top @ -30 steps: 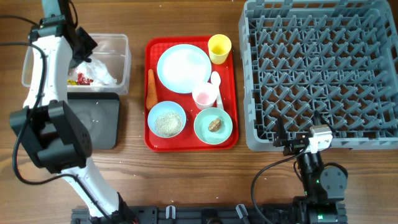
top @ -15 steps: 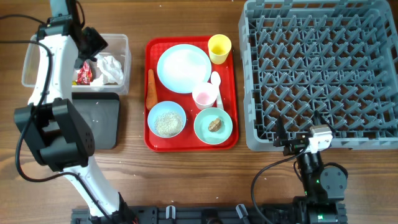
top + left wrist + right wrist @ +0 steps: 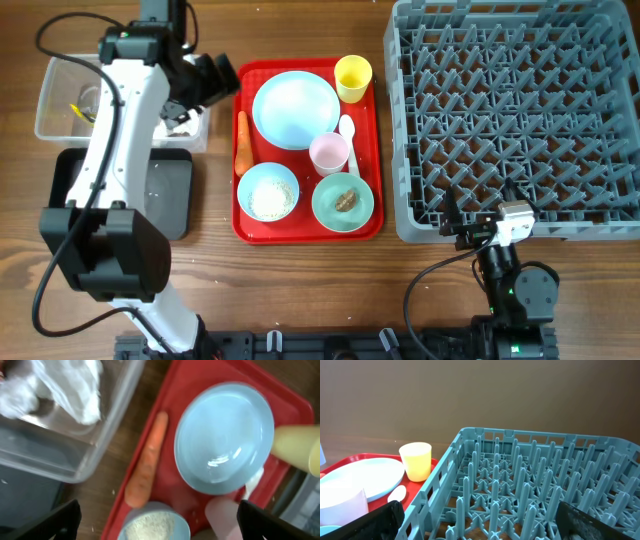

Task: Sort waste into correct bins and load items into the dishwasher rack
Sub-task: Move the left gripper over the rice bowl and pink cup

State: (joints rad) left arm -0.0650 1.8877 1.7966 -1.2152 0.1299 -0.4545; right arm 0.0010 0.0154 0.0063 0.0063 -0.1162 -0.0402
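My left gripper (image 3: 214, 79) hangs open and empty between the clear tub (image 3: 52, 110) and the red tray (image 3: 306, 229). In its wrist view the left gripper (image 3: 160, 526) has its fingers wide apart over the orange carrot (image 3: 147, 463) and the rice bowl (image 3: 152, 526). Crumpled white tissue (image 3: 72, 384) lies in the clear tub (image 3: 75, 467). The white plate (image 3: 295, 108), yellow cup (image 3: 352, 77), pink cup (image 3: 329, 153), spoon (image 3: 347, 127) and the bowl with a brown lump (image 3: 343, 202) sit on the tray. My right gripper (image 3: 478, 228) rests open at the front edge of the grey rack (image 3: 515, 120).
The black tray (image 3: 172, 195) lies just in front of the clear tub. My left arm (image 3: 120, 130) stretches over both bins and hides part of them. Bare wooden table (image 3: 300, 290) runs along the front.
My left gripper has opened and swung right, from above the clear tub to the gap beside the red tray. The right arm has not moved.
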